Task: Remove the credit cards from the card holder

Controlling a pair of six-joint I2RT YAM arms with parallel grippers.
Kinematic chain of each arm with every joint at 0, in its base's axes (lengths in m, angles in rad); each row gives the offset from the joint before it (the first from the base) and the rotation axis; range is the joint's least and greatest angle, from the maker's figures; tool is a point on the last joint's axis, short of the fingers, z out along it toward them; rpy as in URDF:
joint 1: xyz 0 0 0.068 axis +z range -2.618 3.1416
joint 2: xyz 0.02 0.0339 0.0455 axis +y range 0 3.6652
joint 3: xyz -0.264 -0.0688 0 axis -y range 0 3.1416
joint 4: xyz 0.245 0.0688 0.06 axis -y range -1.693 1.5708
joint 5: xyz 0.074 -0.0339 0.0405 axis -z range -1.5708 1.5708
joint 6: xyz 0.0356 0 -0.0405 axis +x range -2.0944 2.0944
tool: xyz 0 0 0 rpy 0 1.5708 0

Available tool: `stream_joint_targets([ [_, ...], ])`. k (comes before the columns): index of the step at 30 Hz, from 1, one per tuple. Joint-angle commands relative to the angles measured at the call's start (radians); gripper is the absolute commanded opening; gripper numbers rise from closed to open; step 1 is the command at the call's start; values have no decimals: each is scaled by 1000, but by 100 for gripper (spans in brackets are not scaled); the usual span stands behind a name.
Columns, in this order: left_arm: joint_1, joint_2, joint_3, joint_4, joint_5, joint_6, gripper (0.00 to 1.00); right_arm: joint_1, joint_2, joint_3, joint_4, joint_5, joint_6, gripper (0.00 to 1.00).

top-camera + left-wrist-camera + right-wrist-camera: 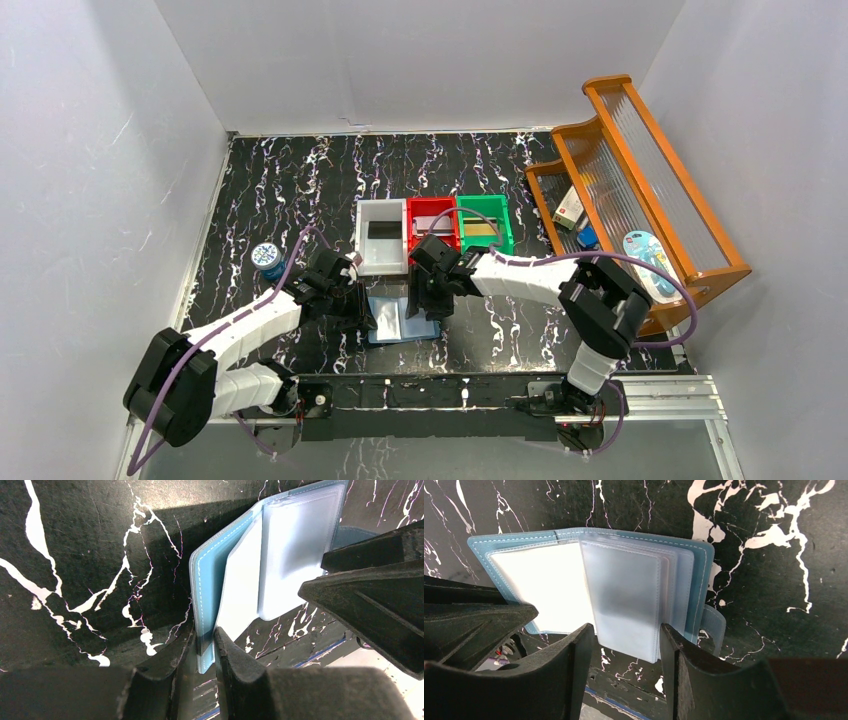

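The card holder [400, 320], a blue bifold wallet, lies open on the black marbled table between my two grippers. My left gripper [204, 640] is shut on the edge of its left cover [210, 580], which stands tilted up. My right gripper [626, 635] is open, one finger on each side of a frosted clear pocket leaf [629, 600]. Whether a card sits in that pocket I cannot tell. A black credit card [382, 230] lies in the white tray. A pale card [481, 231] lies in the green tray.
White [383, 262], red [432, 208] and green [497, 212] trays stand in a row just behind the wallet. A round blue tin [266, 257] sits at the left. A wooden rack [640, 180] with small items fills the right side.
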Motion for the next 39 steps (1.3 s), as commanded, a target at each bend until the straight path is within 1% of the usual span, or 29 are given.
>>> stream_joint_targets([
  [1, -5, -2, 5, 0, 22, 6, 17, 1, 19, 18, 64, -42, -2, 59],
  [7, -5, 1, 1, 1, 25, 7, 17, 1, -3, 10, 115, -68, 4, 59],
  [14, -5, 3, -3, 7, 24, 6, 17, 0, -46, -26, 237, -135, 21, 53],
  [17, -4, 3, -5, 10, 24, 3, 17, 0, -46, -26, 291, -176, 22, 53],
  [24, -4, -2, -9, 10, 24, 1, 17, 1, -29, 7, 261, -174, 19, 55],
  [28, -4, 0, -10, 11, 25, 1, 17, 2, -11, 40, 201, -154, 0, 56],
  [31, -5, 2, -13, 10, 22, 3, 17, 5, -39, 18, 347, -241, 10, 55],
  [34, -5, -39, -35, 6, -17, -29, 15, 5, 5, 14, 503, -370, 53, 55],
  [36, -4, -63, -59, 0, -45, -67, 16, 5, 42, 28, 553, -408, 69, 56],
  [39, -4, -99, -90, -30, -112, -131, 16, 7, 149, 55, 590, -464, 98, 58],
])
